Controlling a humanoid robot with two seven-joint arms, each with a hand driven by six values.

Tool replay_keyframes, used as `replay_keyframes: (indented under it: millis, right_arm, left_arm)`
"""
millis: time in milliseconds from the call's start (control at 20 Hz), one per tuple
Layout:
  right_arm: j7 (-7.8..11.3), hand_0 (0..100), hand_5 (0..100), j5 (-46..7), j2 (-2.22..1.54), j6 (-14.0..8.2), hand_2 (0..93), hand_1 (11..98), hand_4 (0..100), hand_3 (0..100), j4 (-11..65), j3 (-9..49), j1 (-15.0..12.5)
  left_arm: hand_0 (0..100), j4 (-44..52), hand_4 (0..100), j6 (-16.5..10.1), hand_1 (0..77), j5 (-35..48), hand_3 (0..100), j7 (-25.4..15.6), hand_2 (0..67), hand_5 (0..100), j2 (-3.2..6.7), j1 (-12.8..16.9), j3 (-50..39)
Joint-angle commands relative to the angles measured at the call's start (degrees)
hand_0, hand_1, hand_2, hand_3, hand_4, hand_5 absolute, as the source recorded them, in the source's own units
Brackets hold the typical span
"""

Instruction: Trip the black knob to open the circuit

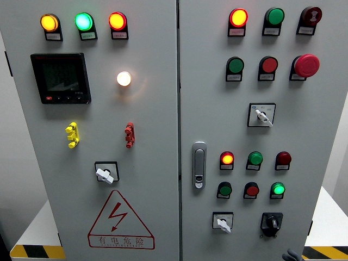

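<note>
Industrial electrical room: grey control cabinet (163, 163), indicator lamps (83, 22), hazard-striped floor (35, 251).

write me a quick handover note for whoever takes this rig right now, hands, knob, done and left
Right robot hand: only dark fingertips show at the bottom edge, right of middle, just below the knob; grip unreadable. Left robot hand: out of view.
Black knob: lower right of the right door, untouched, beside the white rotary switch.
Done: hand brought near the panel.
Left: reach up, grasp the black knob, turn it to trip the circuit.
</note>
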Motion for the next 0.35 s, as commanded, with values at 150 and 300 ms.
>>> replay_keyframes:
  millis: [150,300]
  right_arm:
    - [0.0,100,25,-0.01,0.09,0.0,3.4,43.9,7,15,0.03,-0.07,-0.01]
    - [-0.09,100,25,-0.01,0.01,-0.09,3.6,43.9,7,14,0.03,0.01,-0.01]
  left_arm:
    - [0,0.0,10,0.0,0.0,0.0,26,0.0,19.5,9,0.0,0.0,0.0]
    - [0,0.0,10,0.0,0.0,0.0,26,0.0,19.5,9,0.0,0.0,0.0]
